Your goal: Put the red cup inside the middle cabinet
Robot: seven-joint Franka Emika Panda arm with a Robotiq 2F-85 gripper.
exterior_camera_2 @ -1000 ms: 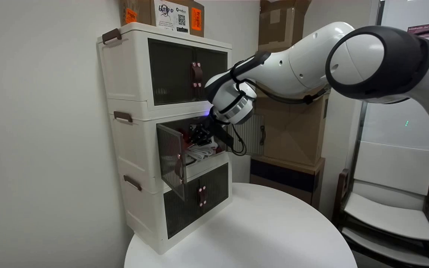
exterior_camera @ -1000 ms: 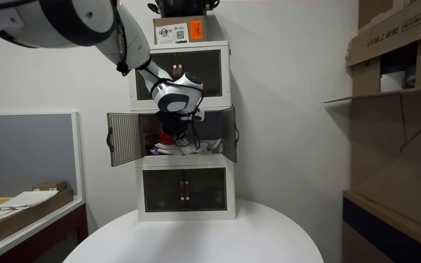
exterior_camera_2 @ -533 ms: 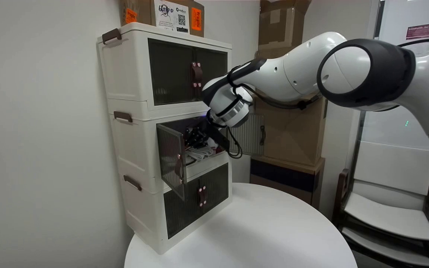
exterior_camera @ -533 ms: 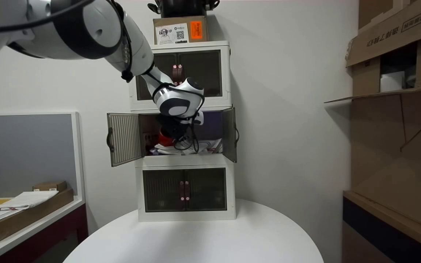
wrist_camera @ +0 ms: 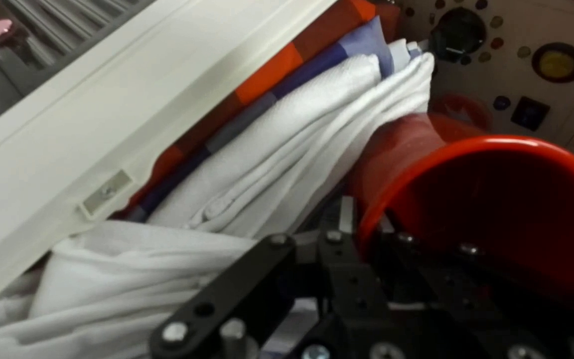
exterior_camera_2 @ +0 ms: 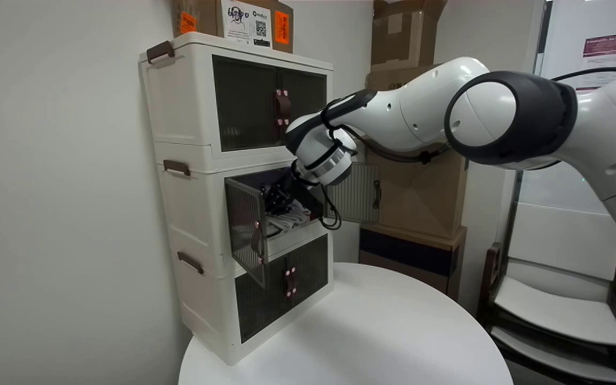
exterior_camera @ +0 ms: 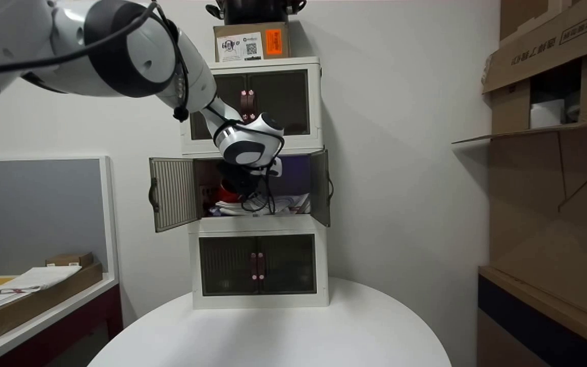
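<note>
- Inside the middle cabinet (exterior_camera: 260, 223), left of centre as I face it, is the red cup (wrist_camera: 496, 209), its mouth turned toward the wrist camera.
- The gripper (wrist_camera: 366, 219) has its jaws drawn nearly together, the cup's rim pinched between them: one finger (wrist_camera: 347, 214) lies outside the wall, its mate inside the mouth.
- The base is out of sight, so I can't say for sure whether the cup rests on anything.
- Folded white cloths (wrist_camera: 287, 144) lie just beside the cup, and a checked cloth (wrist_camera: 269, 75) in red and blue runs between them and the pale sill (wrist_camera: 117, 109).
- Behind the cup a pale panel (wrist_camera: 471, 82) carries dark and coloured round spots.
- The arm (exterior_camera: 110, 56) reaches down into the opening in both exterior views, a black cable (exterior_camera: 54, 61) strung along it.
- The doors (exterior_camera: 174, 193) of the middle cabinet stand wide open; the upper cabinet (exterior_camera: 315, 102) and the lower cabinet (exterior_camera: 263, 302) have theirs closed.
- All three are stacked on a white table (exterior_camera: 273, 339), with a box (exterior_camera: 251, 43) on top and a black pot (exterior_camera: 255, 11) over the box.
- In an exterior view a white chair (exterior_camera_2: 559, 307) stands beyond the table.
</note>
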